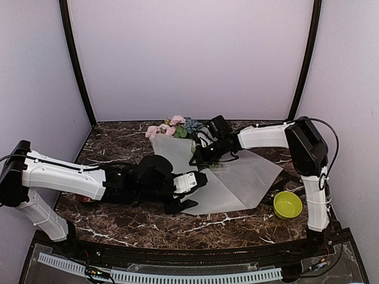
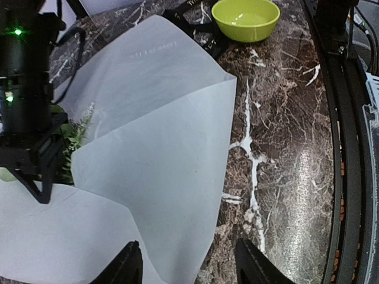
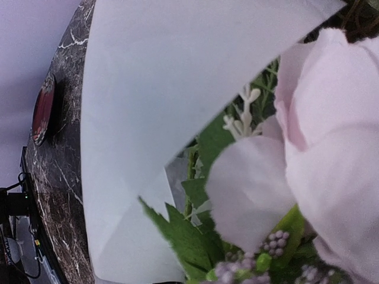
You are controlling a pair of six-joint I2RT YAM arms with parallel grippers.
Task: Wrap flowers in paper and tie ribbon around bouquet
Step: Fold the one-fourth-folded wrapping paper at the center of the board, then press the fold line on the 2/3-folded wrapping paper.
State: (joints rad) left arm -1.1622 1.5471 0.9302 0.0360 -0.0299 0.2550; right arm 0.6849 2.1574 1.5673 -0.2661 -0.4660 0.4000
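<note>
The flowers (image 1: pixel 174 127) lie at the back of the table, with the pink blooms (image 3: pixel 320 154) and green leaves (image 3: pixel 189 236) close up in the right wrist view. The frosted paper (image 1: pixel 237 177) spreads under them, one flap folded over (image 2: pixel 166 154). My left gripper (image 2: pixel 189 269) is open, and its fingers (image 2: pixel 127 266) are in the air above the paper. My right gripper (image 1: pixel 201 155) is shut. Its tip (image 2: pixel 42 195) rests on the paper beside the leaves (image 2: pixel 74 142). No ribbon is in view.
A yellow-green bowl (image 1: pixel 288 204) stands to the right of the paper, near the right arm's base (image 2: pixel 246 18). A small dark red round thing (image 3: pixel 42 112) lies on the marble table (image 1: pixel 118 142). Walls close in the back and both sides.
</note>
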